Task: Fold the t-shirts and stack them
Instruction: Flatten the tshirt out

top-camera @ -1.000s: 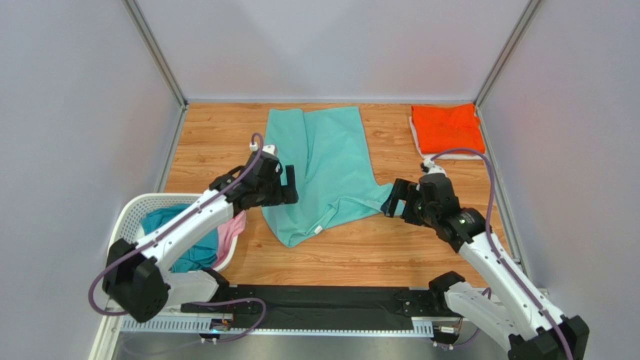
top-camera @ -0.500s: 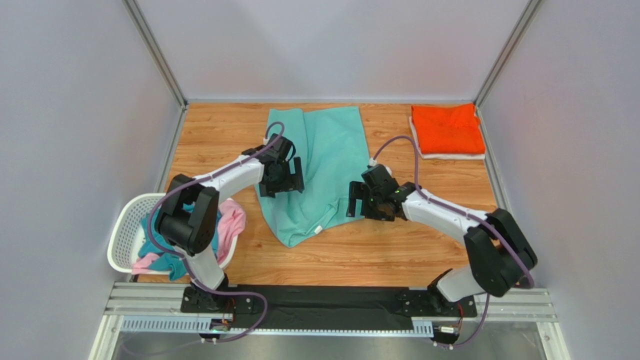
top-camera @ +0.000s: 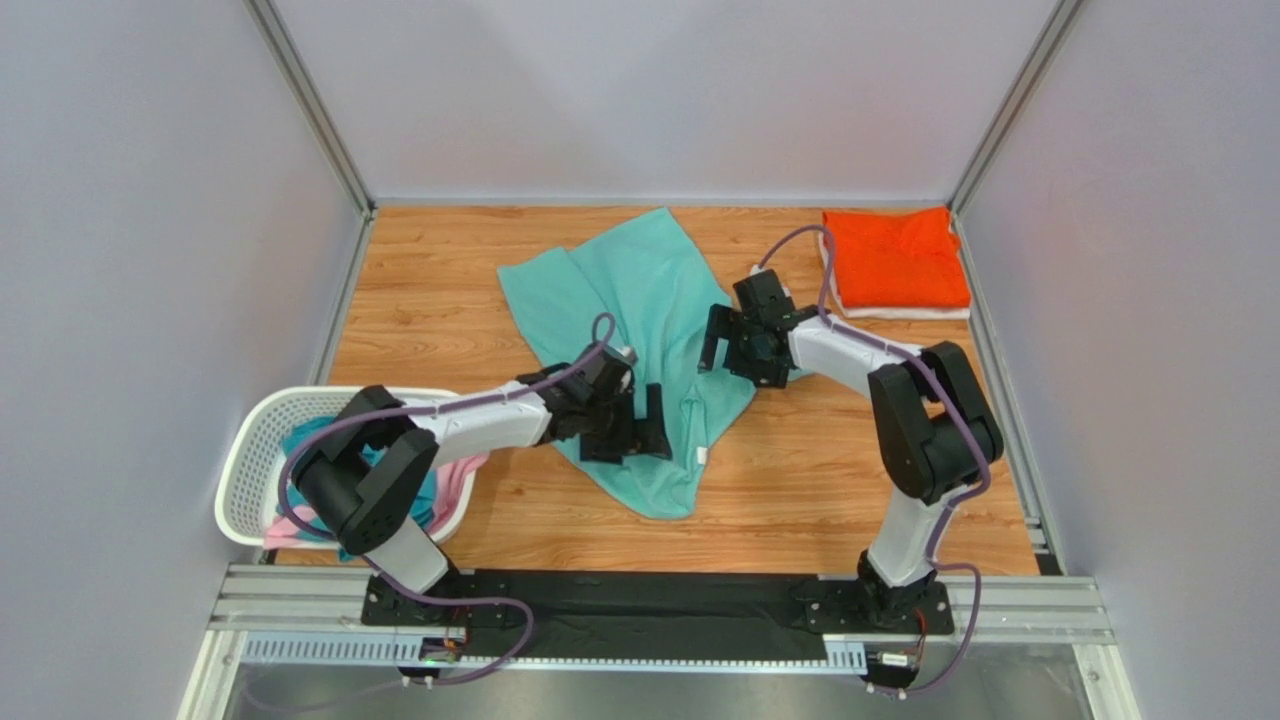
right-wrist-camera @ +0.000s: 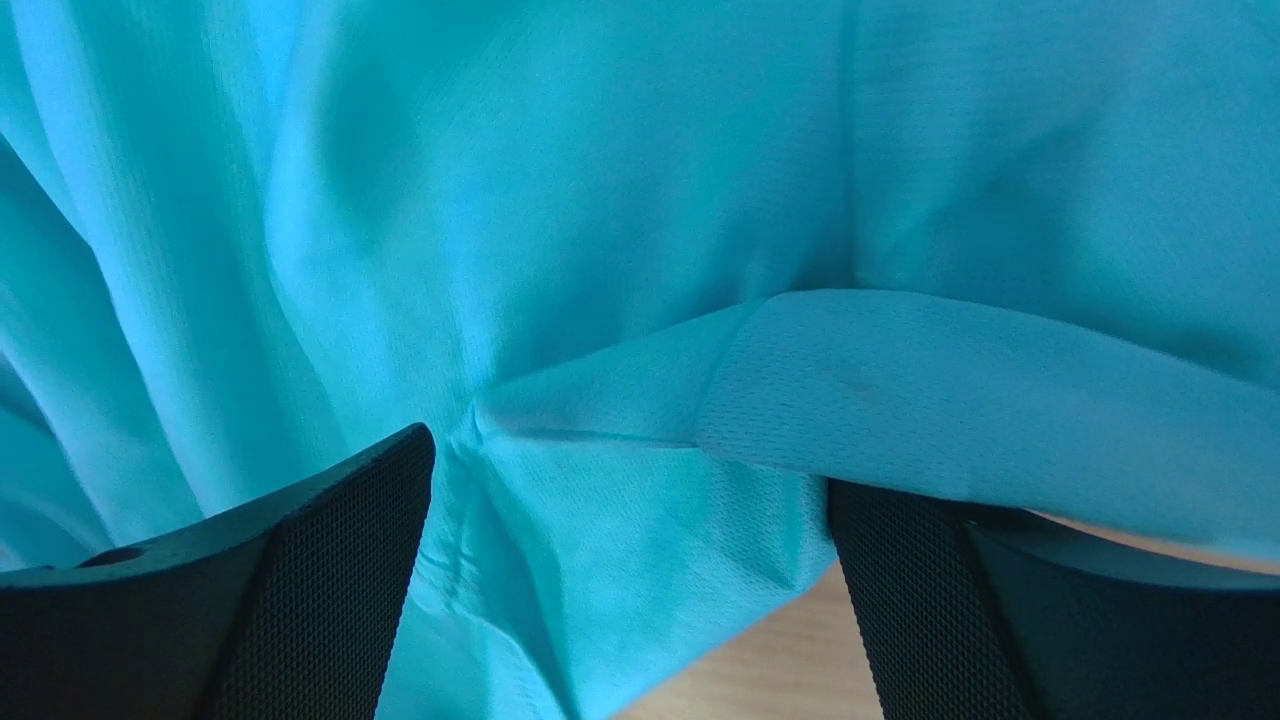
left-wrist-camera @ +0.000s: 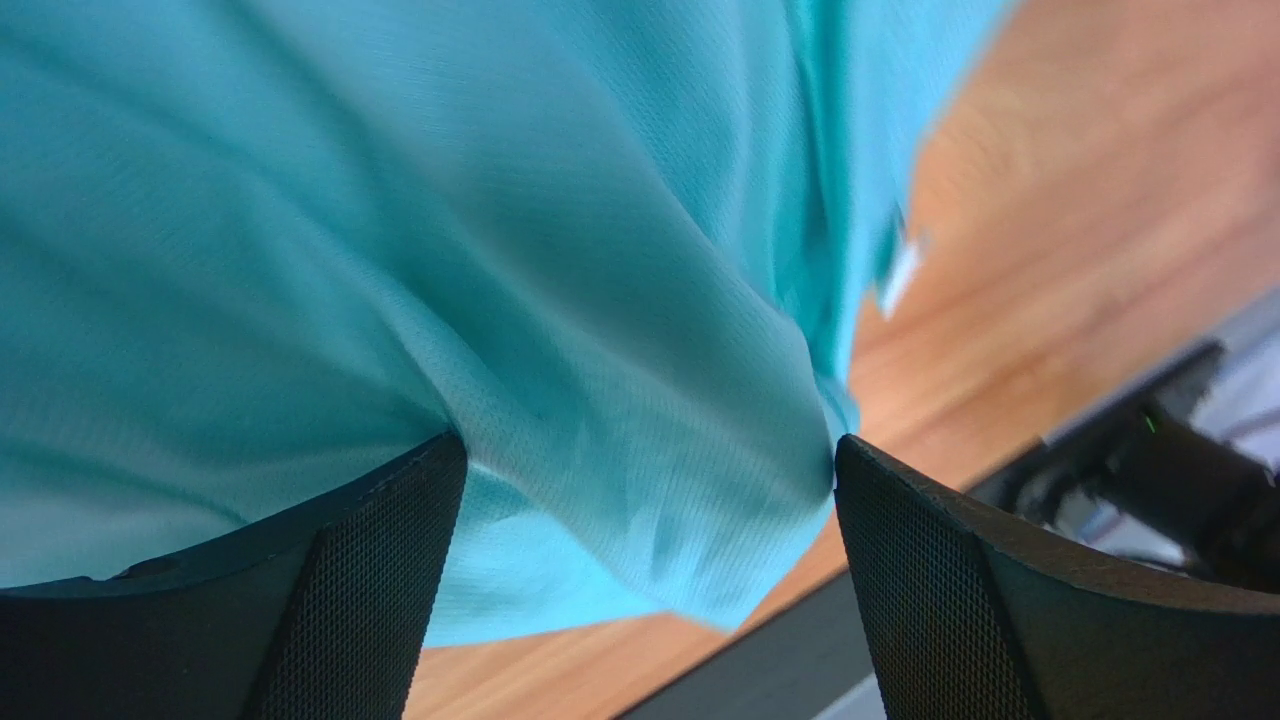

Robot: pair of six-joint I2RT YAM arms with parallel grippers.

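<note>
A mint-teal t-shirt [top-camera: 661, 285] lies rumpled and slanted across the middle of the wooden table. My left gripper [top-camera: 639, 432] is open low over its near end; in the left wrist view [left-wrist-camera: 646, 450] the cloth [left-wrist-camera: 451, 225] bulges between the wide-apart jaws. My right gripper [top-camera: 732, 348] is open at the shirt's right edge; in the right wrist view [right-wrist-camera: 631, 450] the cloth [right-wrist-camera: 571, 195] fills the gap and a fold drapes over the right finger [right-wrist-camera: 962, 600]. A folded orange t-shirt [top-camera: 894, 258] lies on a white one [top-camera: 902, 312] at the back right.
A white laundry basket [top-camera: 241, 465] stands at the front left, holding a darker teal-blue shirt [top-camera: 308, 438] and a pink one [top-camera: 286, 530]. The left arm reaches across its right side. Grey walls close in the table on three sides. A black rail [top-camera: 661, 600] runs along the near edge.
The mint-teal shirt has been pulled askew, its near end dragged forward and right. My left gripper moved forward-right to that end. My right gripper moved back to the shirt's right edge.
</note>
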